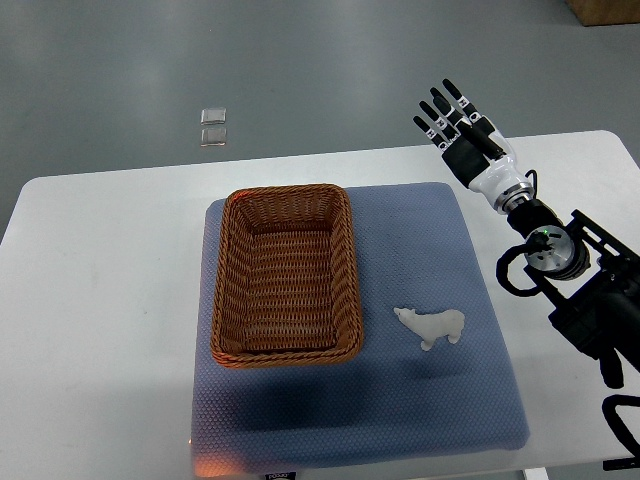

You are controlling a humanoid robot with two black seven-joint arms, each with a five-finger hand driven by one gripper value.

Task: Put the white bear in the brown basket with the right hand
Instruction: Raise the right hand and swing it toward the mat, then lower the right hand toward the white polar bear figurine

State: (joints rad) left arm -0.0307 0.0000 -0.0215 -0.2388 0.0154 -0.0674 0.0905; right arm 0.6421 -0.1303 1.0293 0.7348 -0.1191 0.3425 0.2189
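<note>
Right hand: seen at the far right, above the far edge of the table; the fingers are held straight and slightly fanned, with nothing between them. The dark fingertips point far-left. The thumb is hard to make out against the palm.
Right arm: comes in from the right edge; its near part is cut off by the frame at the lower right corner. A small green light is seen on the wrist joint.
Left hand: not seen anywhere in the view.
Bear: a white figure lying on the mat, right of the basket and near its near-right corner, apart from it. The head is turned left toward the basket. It is well apart from the right hand, nearer the camera. Small details of the legs cannot be told.
Basket: brown wicker, rectangular, set on the left part of the mat; nothing is seen inside it. The inner side of the near wall is hidden by its rim.
Mat: blue-grey, padded, spread over the middle of the table; its near edge is partly cut off by the frame. A faint reddish patch is seen at the near-left corner, and what it is cannot be told.
Table: white, with rounded far corners; the near side is cut off.
Floor item: two small pale squares on the grey floor beyond the table, too small to identify.
</note>
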